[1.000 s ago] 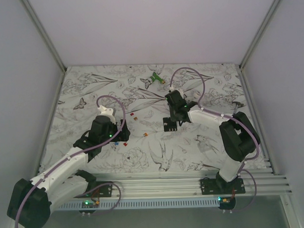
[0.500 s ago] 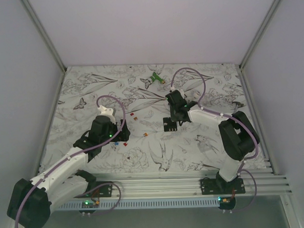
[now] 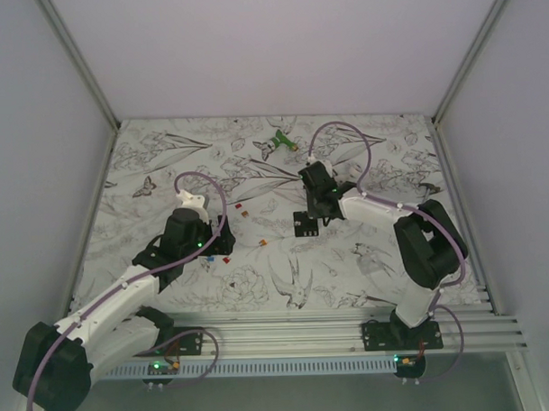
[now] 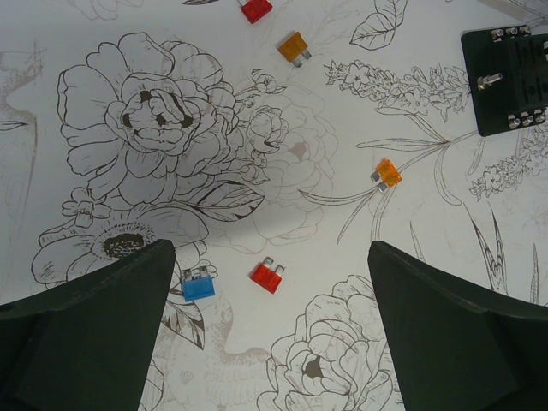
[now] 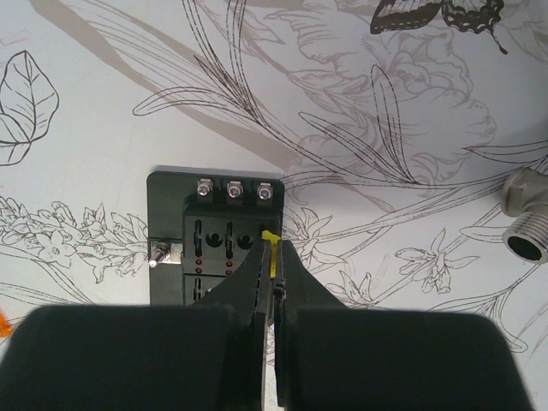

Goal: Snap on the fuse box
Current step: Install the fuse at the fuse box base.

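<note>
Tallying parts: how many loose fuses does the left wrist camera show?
5: top red fuse, orange fuse beside it, mid-right orange fuse, lower red fuse, blue fuse beside it. Others may be hidden.

The left arm [image 3: 107,306] and right arm [image 3: 374,208] are built of white links and black joints. A lilac cable [image 3: 201,174] is looped along each; green lights [image 3: 156,365] are seen at the bases.

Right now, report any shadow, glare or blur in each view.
Top external: soft even light, no glare; the fuse box is tiny. Left wrist: cloth sharp, faint grey shadow between the open left gripper's dark fingers. Right wrist: fuse box sharp, long shadows upper left; the right gripper, shut on a yellow fuse, is a black featureless mass.
</note>
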Action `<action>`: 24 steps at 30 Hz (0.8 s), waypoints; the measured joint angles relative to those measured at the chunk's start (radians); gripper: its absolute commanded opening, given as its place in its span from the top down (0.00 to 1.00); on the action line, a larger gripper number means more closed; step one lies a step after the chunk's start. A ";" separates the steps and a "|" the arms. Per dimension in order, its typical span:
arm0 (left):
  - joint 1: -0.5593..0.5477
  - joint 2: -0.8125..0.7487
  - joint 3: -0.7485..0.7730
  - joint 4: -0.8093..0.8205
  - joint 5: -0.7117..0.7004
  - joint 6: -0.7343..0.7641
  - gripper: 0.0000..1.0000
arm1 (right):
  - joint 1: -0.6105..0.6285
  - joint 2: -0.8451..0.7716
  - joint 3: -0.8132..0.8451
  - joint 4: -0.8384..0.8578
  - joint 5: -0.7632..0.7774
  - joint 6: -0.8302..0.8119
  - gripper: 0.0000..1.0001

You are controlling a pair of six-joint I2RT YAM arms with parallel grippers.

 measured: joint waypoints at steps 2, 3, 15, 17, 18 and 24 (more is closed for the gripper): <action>0.000 0.000 0.000 0.000 0.000 -0.003 0.00 | 0.003 0.007 0.009 -0.005 0.001 0.001 1.00; 0.000 0.000 0.000 0.000 0.000 -0.006 0.00 | 0.006 0.013 0.016 -0.010 0.003 0.003 1.00; 0.000 0.005 0.000 0.000 0.006 -0.024 0.00 | 0.072 0.089 0.125 -0.103 0.081 0.020 0.96; 0.000 0.017 0.004 0.000 0.016 -0.033 0.00 | 0.077 0.089 0.125 -0.106 0.082 0.021 0.91; 0.000 0.027 0.008 0.000 0.024 -0.039 0.00 | 0.078 0.089 0.125 -0.105 0.080 0.022 0.88; 0.000 0.080 0.039 0.004 0.080 -0.070 0.01 | 0.076 0.069 0.119 -0.098 0.054 0.026 0.76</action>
